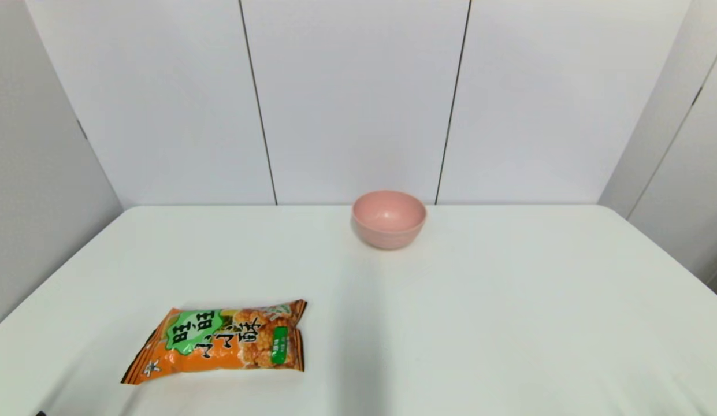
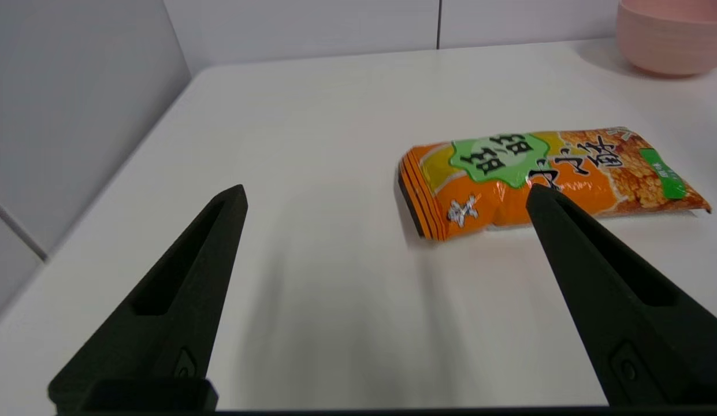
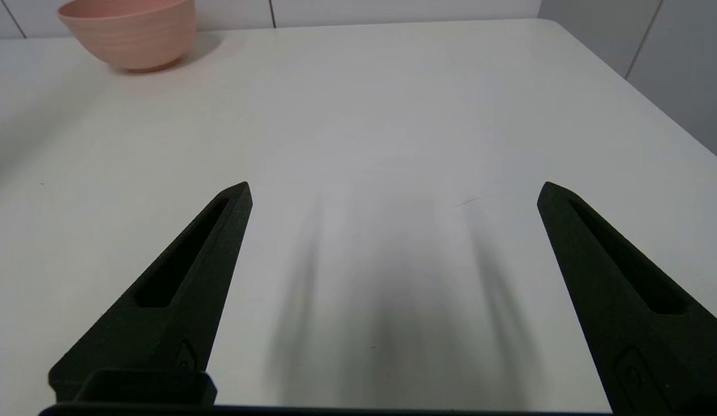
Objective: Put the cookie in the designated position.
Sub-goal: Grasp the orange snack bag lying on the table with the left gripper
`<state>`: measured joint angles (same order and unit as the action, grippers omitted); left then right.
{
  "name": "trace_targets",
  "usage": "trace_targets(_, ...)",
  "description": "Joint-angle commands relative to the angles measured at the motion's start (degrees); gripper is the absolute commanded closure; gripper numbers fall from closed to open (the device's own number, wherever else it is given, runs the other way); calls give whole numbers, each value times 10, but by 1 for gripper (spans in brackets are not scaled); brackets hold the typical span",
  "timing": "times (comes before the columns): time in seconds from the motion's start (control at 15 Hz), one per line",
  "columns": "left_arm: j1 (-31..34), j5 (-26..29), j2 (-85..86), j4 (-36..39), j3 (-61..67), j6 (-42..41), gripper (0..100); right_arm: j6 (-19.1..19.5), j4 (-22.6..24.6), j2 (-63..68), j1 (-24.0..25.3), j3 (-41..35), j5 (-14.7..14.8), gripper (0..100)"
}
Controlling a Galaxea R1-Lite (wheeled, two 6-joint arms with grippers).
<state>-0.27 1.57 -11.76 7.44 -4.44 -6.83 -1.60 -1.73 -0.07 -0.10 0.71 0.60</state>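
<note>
Left gripper [image 2: 384, 193] hovered low over the near-left table [image 1: 508, 323], fingers spread wide, nothing between them; the cookie [image 1: 219, 341] lay just beyond its tips, not touched. Right gripper [image 3: 393, 190] sat over bare table on the right, also spread wide and empty. Both arms were out of the head view. Cookie bag lay flat, label up, long axis running left-right, slightly skewed. Nothing stood between it and the pink bowl [image 1: 388, 219], well apart at the far edge, upright. Small print on the bag was unreadable.
</note>
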Motion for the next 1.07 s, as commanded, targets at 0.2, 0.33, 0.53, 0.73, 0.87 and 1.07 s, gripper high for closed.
trace_targets(0.2,-4,153,-424,30,-258,-282,0,-1,0,0,0,0,0,0)
trace_targets(0.33,-11,187,-527,-95,-375,-395,0,0,0,0,0,0,0,0)
trace_targets(0.53,-48,197,-659,-278,-515,-535,0,0,0,0,0,0,0,0)
trace_targets(0.73,-85,193,-767,-405,-613,-615,0,0,0,0,0,0,0,0)
trace_targets(0.87,-97,193,-817,-450,-647,-660,0,0,0,1,0,0,0,0)
trace_targets(1.07,-116,192,-867,-524,-684,-687,0,-1,0,0,0,0,0,0)
